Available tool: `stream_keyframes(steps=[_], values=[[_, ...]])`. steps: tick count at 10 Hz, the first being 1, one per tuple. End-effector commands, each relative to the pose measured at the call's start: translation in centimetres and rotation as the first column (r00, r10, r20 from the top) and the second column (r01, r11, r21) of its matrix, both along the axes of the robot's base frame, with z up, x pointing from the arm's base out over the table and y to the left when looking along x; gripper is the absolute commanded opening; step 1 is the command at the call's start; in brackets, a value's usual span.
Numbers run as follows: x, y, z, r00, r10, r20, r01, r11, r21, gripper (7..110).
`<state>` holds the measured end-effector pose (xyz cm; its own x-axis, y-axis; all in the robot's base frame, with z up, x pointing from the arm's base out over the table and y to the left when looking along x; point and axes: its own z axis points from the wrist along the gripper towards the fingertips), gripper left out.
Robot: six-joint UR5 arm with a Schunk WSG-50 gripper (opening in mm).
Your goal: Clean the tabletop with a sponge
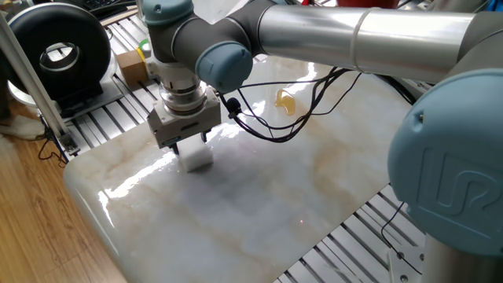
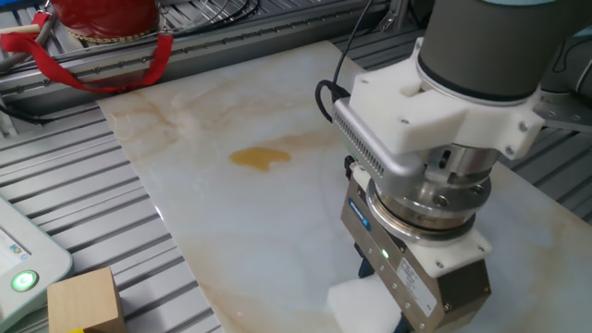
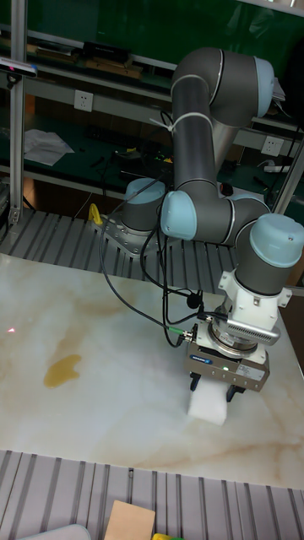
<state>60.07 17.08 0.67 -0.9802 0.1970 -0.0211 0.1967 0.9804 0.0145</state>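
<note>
The white marble-look tabletop (image 1: 259, 196) (image 2: 231, 213) (image 3: 110, 405) carries a small amber stain (image 1: 284, 101) (image 2: 261, 158) (image 3: 62, 369). A white foam sponge (image 1: 197, 159) (image 2: 356, 305) (image 3: 209, 407) rests on the slab, well away from the stain. My gripper (image 1: 190, 145) (image 3: 214, 391) points straight down over the sponge. Its dark fingers (image 3: 195, 383) stand on either side of the block and are not shut on it. In the other fixed view the gripper body hides most of the sponge and the fingertips.
A tan cardboard box (image 2: 85, 301) (image 1: 132, 67) (image 3: 129, 521) sits on the ribbed aluminium frame (image 2: 83, 185) beside the slab. A red bag (image 2: 102, 23) lies at the far end. A black round device (image 1: 56, 49) stands off one corner. Black cables (image 1: 283, 118) trail over the slab.
</note>
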Motion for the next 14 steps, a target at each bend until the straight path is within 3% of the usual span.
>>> stream_keyframes(steps=[1, 3, 4, 14], values=[[-0.06, 0.52, 0.1, 1.0, 0.027, -0.005, -0.027, 0.999, 0.026, 66], [-0.11, -0.09, 0.09, 0.997, 0.072, -0.007, -0.072, 0.997, 0.0, 66], [-0.34, -0.24, 0.08, 0.996, 0.082, -0.016, -0.082, 0.997, -0.005, 88], [-0.87, -0.17, 0.09, 0.997, 0.07, -0.038, -0.07, 0.998, 0.0, 88]])
